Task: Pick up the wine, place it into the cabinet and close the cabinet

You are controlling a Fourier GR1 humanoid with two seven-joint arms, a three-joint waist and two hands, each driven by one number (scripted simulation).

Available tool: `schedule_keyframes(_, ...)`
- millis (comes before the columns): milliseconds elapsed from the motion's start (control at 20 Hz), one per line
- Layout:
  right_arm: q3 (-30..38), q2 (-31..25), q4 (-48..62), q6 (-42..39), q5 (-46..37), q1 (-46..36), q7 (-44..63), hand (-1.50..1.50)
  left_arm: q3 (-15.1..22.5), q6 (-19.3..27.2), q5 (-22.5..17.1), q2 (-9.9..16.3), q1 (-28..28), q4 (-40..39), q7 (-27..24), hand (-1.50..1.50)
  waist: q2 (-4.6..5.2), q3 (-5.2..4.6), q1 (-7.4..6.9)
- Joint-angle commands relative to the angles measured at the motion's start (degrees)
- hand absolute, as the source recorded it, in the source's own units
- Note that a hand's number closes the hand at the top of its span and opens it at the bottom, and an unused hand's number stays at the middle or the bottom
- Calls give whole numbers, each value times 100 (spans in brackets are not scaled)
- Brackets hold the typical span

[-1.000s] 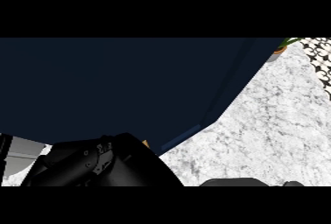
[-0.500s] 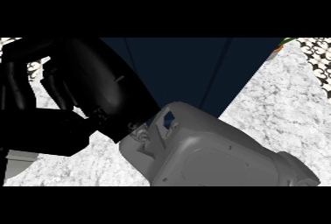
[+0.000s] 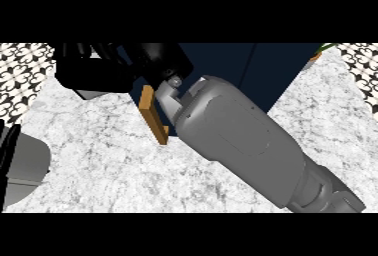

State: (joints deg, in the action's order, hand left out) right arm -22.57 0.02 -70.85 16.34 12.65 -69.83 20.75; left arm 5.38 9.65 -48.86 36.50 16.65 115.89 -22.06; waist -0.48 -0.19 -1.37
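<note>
While its grey right forearm [image 3: 251, 145] stretches diagonally across the white speckled marble counter [image 3: 111, 160], the robot's black right hand [image 3: 111, 70] sits at the upper left, against the dark navy cabinet [image 3: 258, 70]. Whether its fingers are spread or closed cannot be told from this angle. A narrow orange-brown wooden edge [image 3: 153, 116], seemingly the cabinet door's handle, stands just beside the wrist. No wine bottle can be made out. A grey object [image 3: 22, 165] shows at the left edge.
</note>
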Motion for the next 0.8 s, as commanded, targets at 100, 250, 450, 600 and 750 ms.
schedule_keyframes(100, 395, -80, 1202, -350, -139, -60, -724, 150, -17, -69, 163, -83, -107, -99, 100, -150, 89, 13, 3)
schedule_keyframes(250, 568, -284, 1183, -532, -61, 2, -818, 150, -63, -62, 58, -100, -140, -6, 233, -150, 82, 14, 20)
schedule_keyframes(450, 654, -616, 1652, -769, -184, 33, -1201, 150, -29, -8, 130, -46, -234, 146, 311, -150, 144, 15, -61)
schedule_keyframes(600, 559, -560, 1677, -665, -376, -64, -1188, 150, -51, -10, 203, -170, -242, -86, 191, -150, 127, 8, -29)
schedule_keyframes(750, 571, -655, 1629, -884, -339, 68, -1366, 150, 51, -27, 242, -287, -334, -204, 165, -150, 132, 9, 15)
